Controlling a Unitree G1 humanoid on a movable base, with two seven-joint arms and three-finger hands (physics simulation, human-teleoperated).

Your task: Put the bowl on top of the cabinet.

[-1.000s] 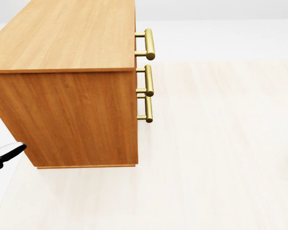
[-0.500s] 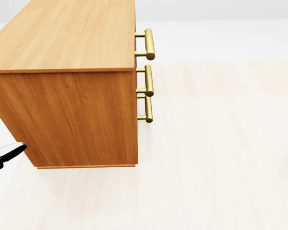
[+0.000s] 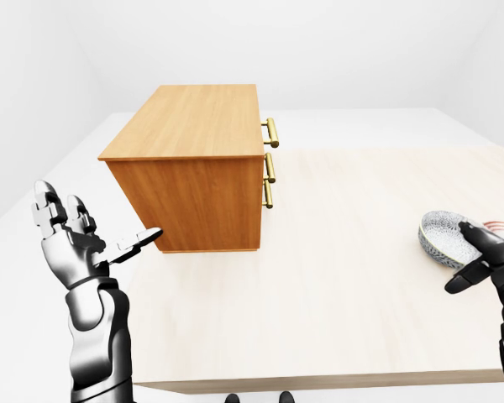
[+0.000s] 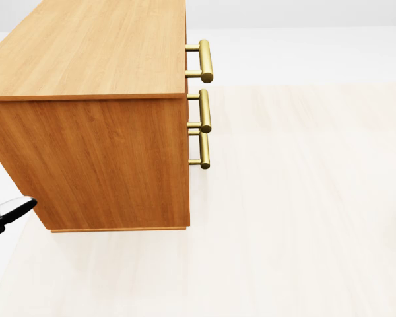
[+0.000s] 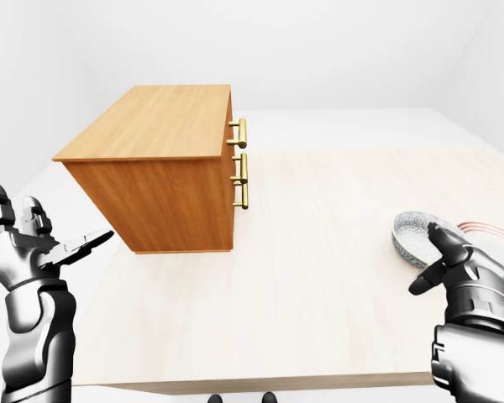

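Observation:
The wooden cabinet (image 3: 193, 159) with brass handles (image 3: 270, 164) stands on the table, left of centre in the left-eye view; its flat top (image 4: 92, 46) is bare. A grey speckled bowl (image 3: 441, 233) sits at the right side of the table. My right hand (image 3: 462, 256) is at the bowl's near rim, open, one finger over the rim and the thumb pointing down-left; the fingers do not close round the bowl. At the lower left my left hand (image 3: 101, 222) is raised and open, holding nothing, just short of the cabinet's near corner.
A white plate (image 5: 487, 239) with a red rim lies just right of the bowl, partly hidden by my right hand. The pale table (image 3: 336, 277) ends at an edge along the bottom of the eye views. White floor and walls surround it.

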